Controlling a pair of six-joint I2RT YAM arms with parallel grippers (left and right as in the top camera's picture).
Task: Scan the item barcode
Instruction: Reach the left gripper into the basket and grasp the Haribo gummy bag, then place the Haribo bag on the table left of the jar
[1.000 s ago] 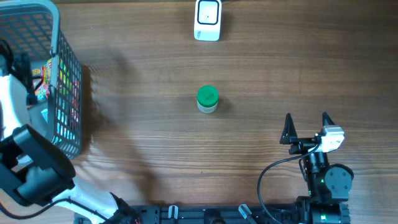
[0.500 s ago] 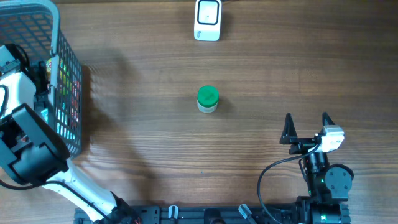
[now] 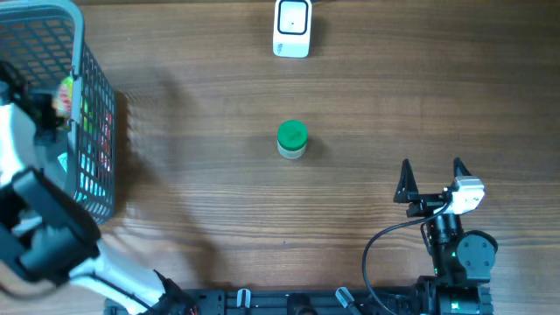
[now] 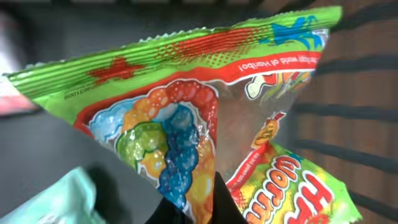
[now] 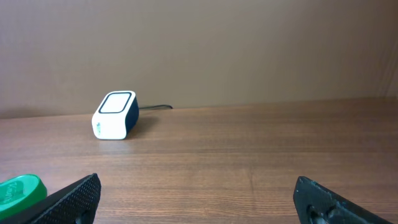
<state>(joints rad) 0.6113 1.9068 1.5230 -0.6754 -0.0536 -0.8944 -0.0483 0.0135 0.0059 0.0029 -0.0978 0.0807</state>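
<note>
Wood-grain table (image 3: pixel 219 201) fills the overhead view: scanner (image 3: pixel 291 28) at the far edge, green-lidded jar (image 3: pixel 291 139) mid-table, basket (image 3: pixel 96 105) at left, right gripper (image 3: pixel 430 179) spread open. Left wrist: left gripper (image 4: pixel 198 205) pinches a gummy-sweet bag (image 4: pixel 168 124) inside the basket. Right wrist: plain brown wall (image 5: pixel 249 50) behind the scanner.
</note>
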